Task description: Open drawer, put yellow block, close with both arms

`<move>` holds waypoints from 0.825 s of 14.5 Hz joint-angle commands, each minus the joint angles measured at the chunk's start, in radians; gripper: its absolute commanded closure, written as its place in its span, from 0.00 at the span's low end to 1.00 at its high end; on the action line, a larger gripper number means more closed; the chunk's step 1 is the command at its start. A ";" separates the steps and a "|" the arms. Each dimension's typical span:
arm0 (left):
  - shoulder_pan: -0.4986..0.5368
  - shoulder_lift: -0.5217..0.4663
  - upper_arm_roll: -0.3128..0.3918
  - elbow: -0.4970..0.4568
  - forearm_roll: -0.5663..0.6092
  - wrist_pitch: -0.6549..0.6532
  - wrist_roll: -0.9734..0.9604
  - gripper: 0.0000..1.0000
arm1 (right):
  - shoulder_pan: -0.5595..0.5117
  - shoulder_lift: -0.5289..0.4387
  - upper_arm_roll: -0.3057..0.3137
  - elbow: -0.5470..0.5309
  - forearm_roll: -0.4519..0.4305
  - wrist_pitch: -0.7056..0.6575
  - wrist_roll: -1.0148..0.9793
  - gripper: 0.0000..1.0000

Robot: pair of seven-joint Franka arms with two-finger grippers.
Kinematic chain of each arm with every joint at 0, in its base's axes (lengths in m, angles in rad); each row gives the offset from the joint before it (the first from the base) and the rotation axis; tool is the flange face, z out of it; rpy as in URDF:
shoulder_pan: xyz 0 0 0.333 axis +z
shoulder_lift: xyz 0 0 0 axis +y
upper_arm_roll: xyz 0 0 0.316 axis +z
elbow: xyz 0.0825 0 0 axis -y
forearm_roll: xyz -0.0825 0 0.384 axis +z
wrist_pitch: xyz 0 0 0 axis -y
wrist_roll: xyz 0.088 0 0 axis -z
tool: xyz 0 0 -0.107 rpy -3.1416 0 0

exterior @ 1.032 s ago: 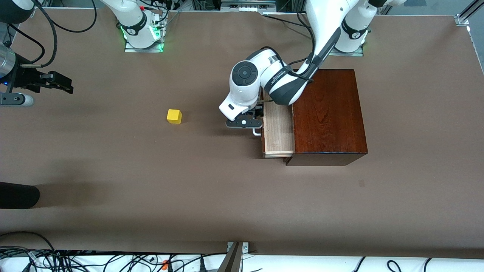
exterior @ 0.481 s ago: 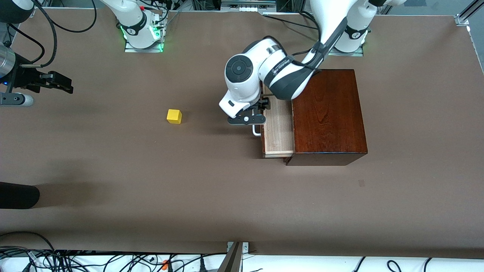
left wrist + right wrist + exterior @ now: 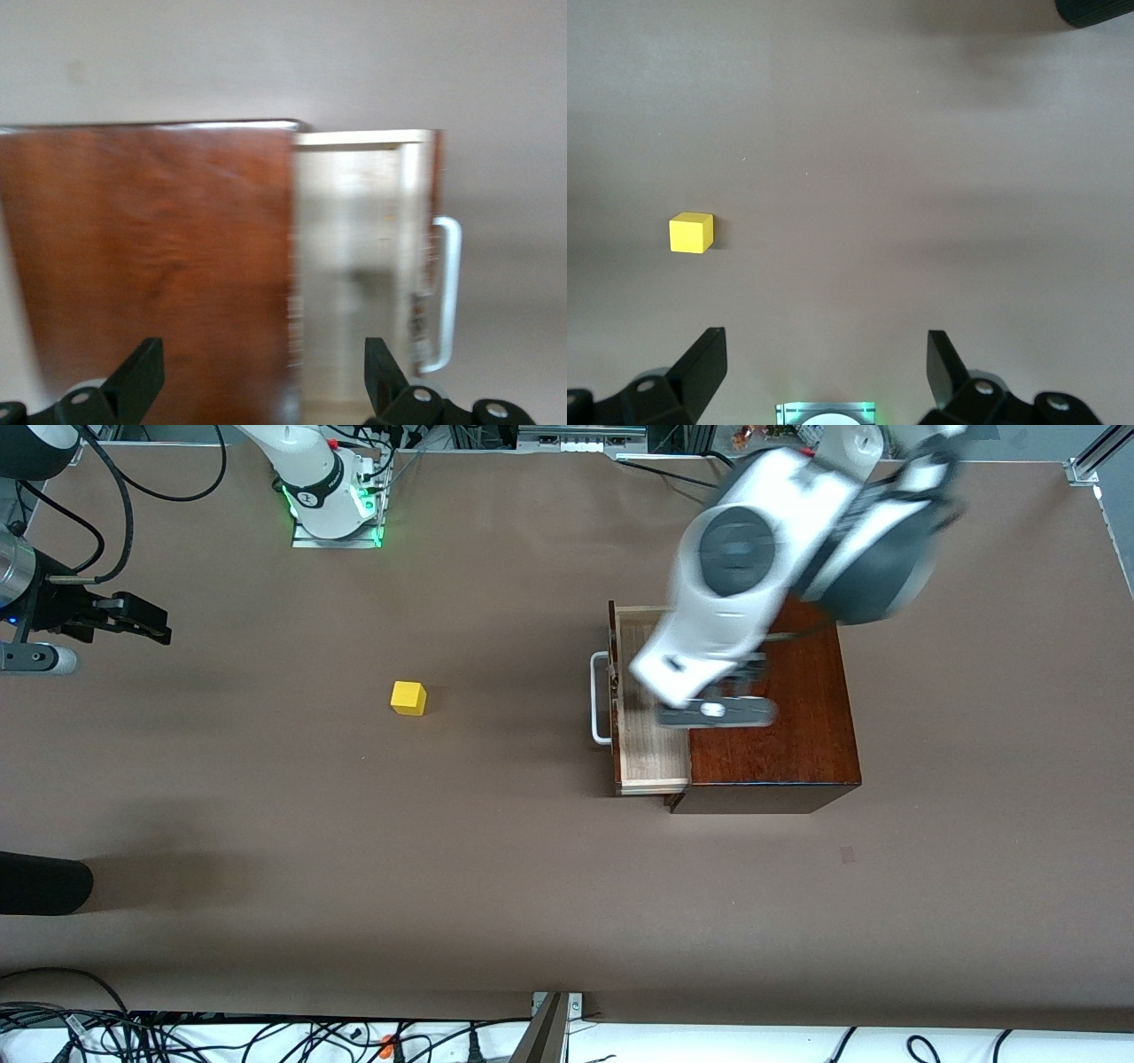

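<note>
Drawer [image 3: 651,735] open — left gripper [image 3: 718,710], fingers spread, over the box [image 3: 771,717]; right gripper [image 3: 824,372], spread, at the bench's end, is well to one side of the yellow block [image 3: 408,698].

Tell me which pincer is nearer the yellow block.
The right pincer, open above bare table at the right arm's end. The left pincer is open over the mahogany box, farther from the yellow block.

Drawer [image 3: 654,731] pulled out of box [image 3: 772,717], toward block [image 3: 408,698]; block well apart.

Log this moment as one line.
drawer open, empty | yellow block on table | left tool open over box | right tool open, waiting
</note>
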 commanded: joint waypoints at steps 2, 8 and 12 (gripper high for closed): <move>0.129 -0.109 -0.012 -0.026 -0.004 -0.120 0.235 0.00 | -0.005 -0.006 0.000 -0.008 0.012 -0.003 -0.007 0.00; 0.201 -0.286 0.110 -0.219 -0.051 0.018 0.477 0.00 | -0.005 -0.006 0.000 -0.008 0.012 -0.003 -0.007 0.00; 0.235 -0.383 0.202 -0.317 -0.079 0.087 0.638 0.00 | -0.005 -0.006 0.000 -0.008 0.012 0.000 -0.005 0.00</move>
